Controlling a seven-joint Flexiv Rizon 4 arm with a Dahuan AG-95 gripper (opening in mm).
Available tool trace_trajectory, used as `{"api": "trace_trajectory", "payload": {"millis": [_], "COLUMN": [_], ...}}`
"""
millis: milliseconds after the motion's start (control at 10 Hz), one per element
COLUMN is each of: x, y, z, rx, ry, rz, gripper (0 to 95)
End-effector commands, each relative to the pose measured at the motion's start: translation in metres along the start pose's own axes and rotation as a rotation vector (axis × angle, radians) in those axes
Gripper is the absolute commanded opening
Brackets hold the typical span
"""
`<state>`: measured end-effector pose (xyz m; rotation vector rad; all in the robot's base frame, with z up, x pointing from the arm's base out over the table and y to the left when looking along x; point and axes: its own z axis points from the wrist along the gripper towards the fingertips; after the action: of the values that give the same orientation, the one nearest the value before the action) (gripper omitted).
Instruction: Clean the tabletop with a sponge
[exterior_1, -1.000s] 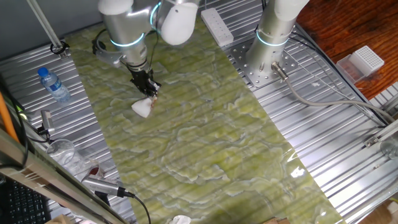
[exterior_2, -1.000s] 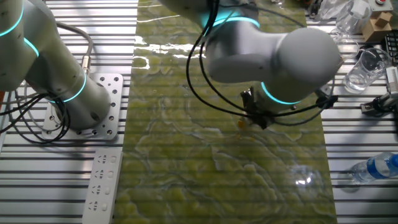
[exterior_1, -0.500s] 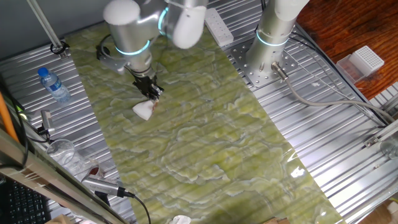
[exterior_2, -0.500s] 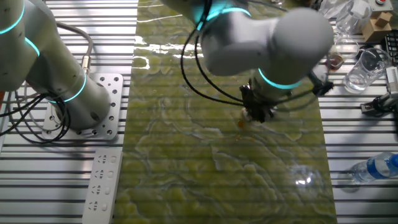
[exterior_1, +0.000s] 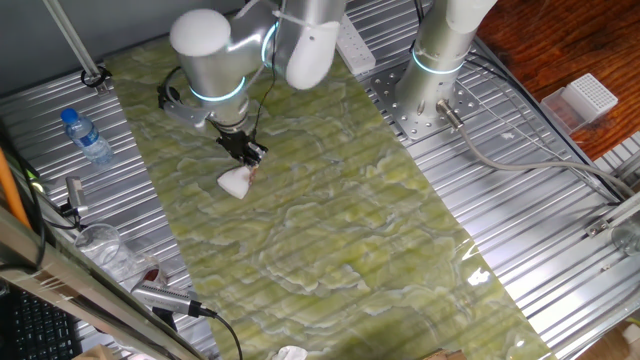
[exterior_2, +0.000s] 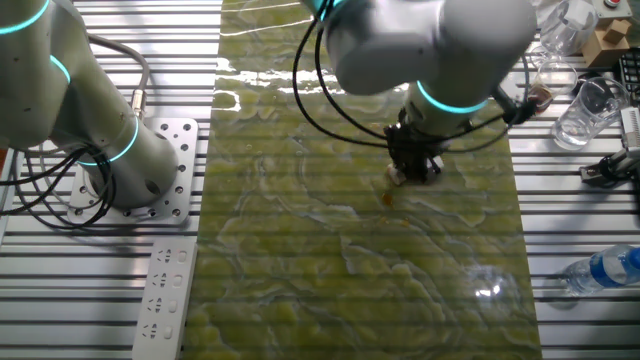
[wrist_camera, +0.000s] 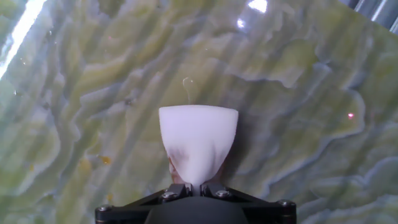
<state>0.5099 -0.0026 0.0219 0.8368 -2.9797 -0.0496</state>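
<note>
The jaws (wrist_camera: 196, 185) are pinched almost shut on the narrow end of the sponge (wrist_camera: 198, 142). In the hand view the sponge sits in the lower middle of the frame. It comes out of the jaws as a thin neck and spreads wide like a little white cup. Its wide end rests on the table (wrist_camera: 311, 112), the green and yellow sheet with pale wavy lines. There is a faint brownish smudge on the sponge low on its left side, close to the jaws.

In one fixed view the sponge (exterior_1: 235, 181) is a small white lump in the upper left part of the frame. It lies just below and a bit left of the black jaws (exterior_1: 250, 155), touching them. The gray arm (exterior_1: 215, 50) bends down to it from the top of the frame. The green table (exterior_1: 330, 230) runs from the upper left to the lower right.

In the other fixed view the jaws (exterior_2: 412, 170) are in the upper right part of the frame, under the big gray arm (exterior_2: 430, 40). Only a tiny white bit of the sponge (exterior_2: 397, 178) peeks out at the left of the jaws. A small orange spot (exterior_2: 388, 198) lies on the table (exterior_2: 300, 260) just below the sponge.

A water bottle (exterior_1: 85, 135) lies on the ribbed silver metal (exterior_1: 520, 210) at the left edge of one fixed view, well apart from the sponge.
</note>
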Motion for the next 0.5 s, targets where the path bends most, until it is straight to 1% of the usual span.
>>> {"api": "trace_trajectory", "payload": {"millis": [100,200,300,400,500], "x": [-0.002,-0.004,-0.005,-0.005,-0.004], "y": [0.007,0.013,0.017,0.019,0.02], "z": [-0.001,-0.003,-0.002,-0.001,0.0], "rx": [0.014,0.018,0.049,0.053,0.065], "ry": [0.008,0.015,0.032,0.036,0.041], "rz": [-0.001,0.002,-0.019,-0.018,-0.019], "gripper": [0.0,0.0,0.0,0.0,0.0]}}
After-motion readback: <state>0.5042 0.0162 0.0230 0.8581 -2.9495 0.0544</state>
